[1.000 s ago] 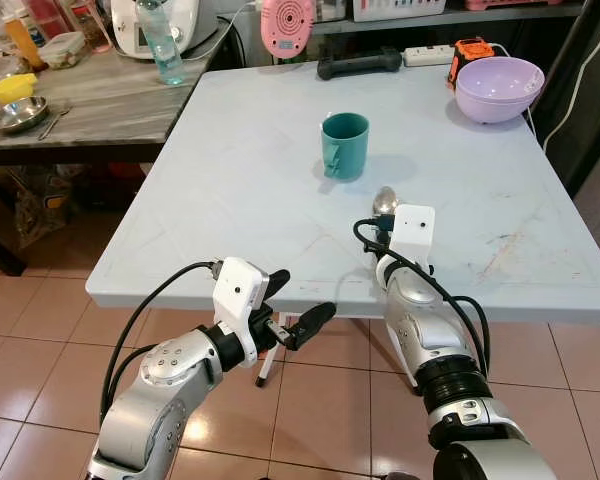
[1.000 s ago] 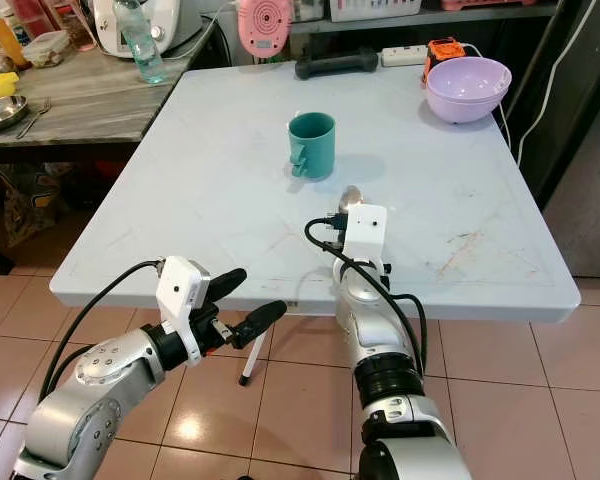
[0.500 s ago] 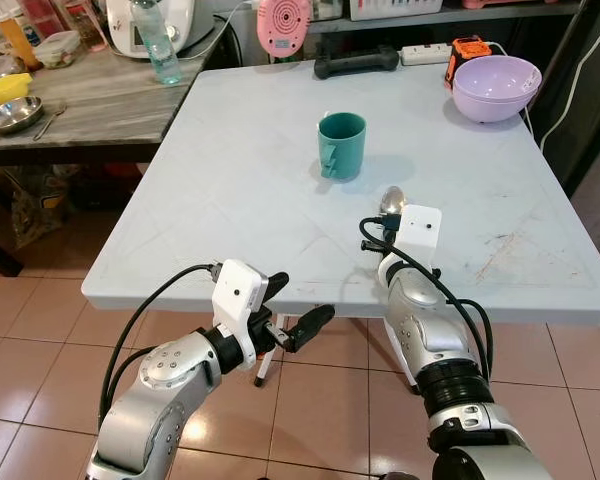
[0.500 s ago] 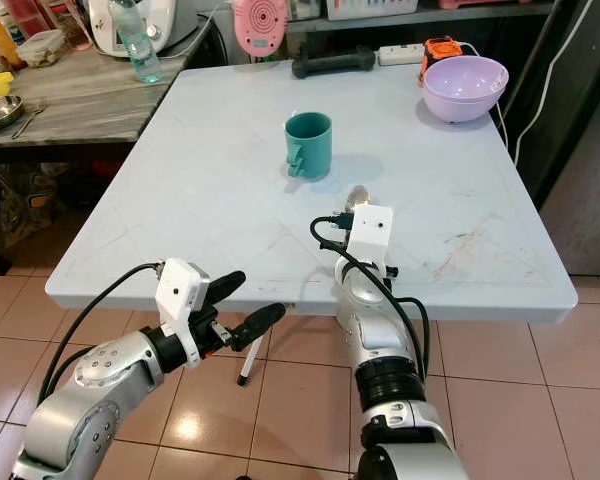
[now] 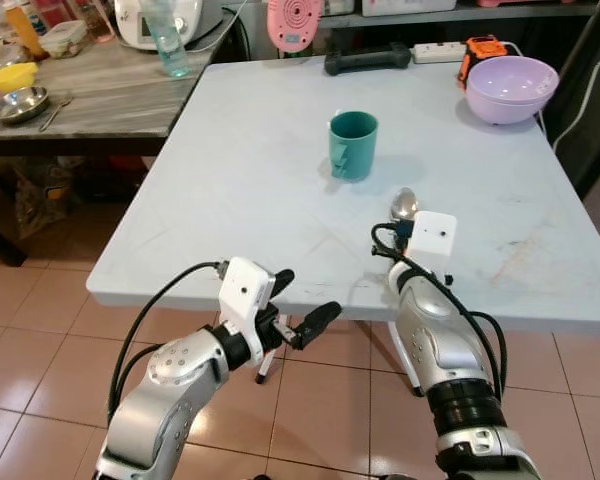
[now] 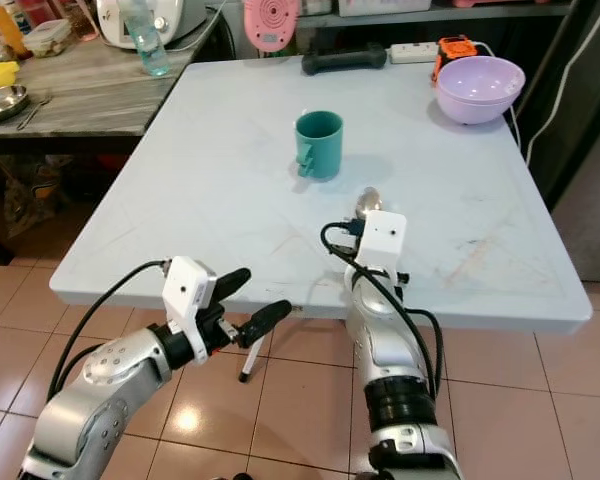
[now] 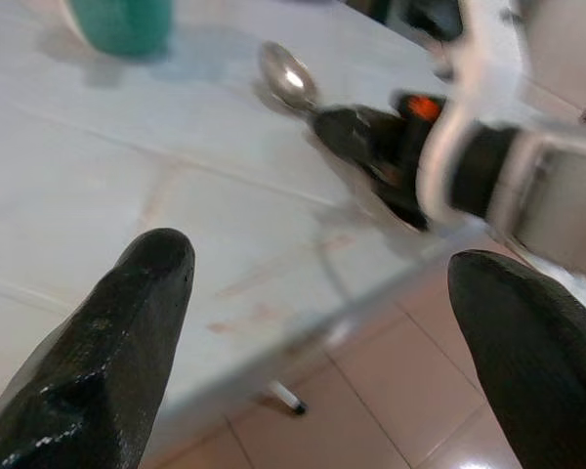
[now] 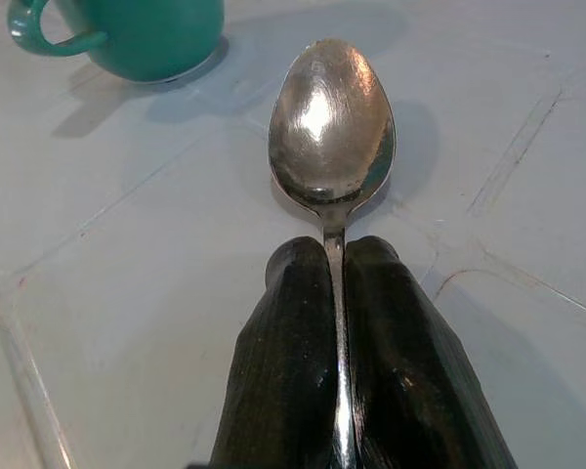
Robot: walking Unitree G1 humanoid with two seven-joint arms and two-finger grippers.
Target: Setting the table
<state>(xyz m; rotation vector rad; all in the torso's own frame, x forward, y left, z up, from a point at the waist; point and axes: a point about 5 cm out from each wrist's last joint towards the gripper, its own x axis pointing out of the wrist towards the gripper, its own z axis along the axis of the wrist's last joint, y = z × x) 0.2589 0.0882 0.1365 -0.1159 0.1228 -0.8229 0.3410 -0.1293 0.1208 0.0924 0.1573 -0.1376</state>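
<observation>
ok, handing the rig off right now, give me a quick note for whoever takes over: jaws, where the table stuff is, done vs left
Right gripper: jaws shut on the spoon by its handle, bowl forward, low over the white table, near the front edge, just short of the teal mug.
Left gripper: jaws open, empty, hanging off the table's front edge, above the floor.
Mug stands upright mid-table. Purple bowl sits at the far right corner.
Done: spoon picked up and brought over the table.
Left: set the spoon down, probably beside the mug, then release. Whether the bowl is meant to move, I can't tell.
</observation>
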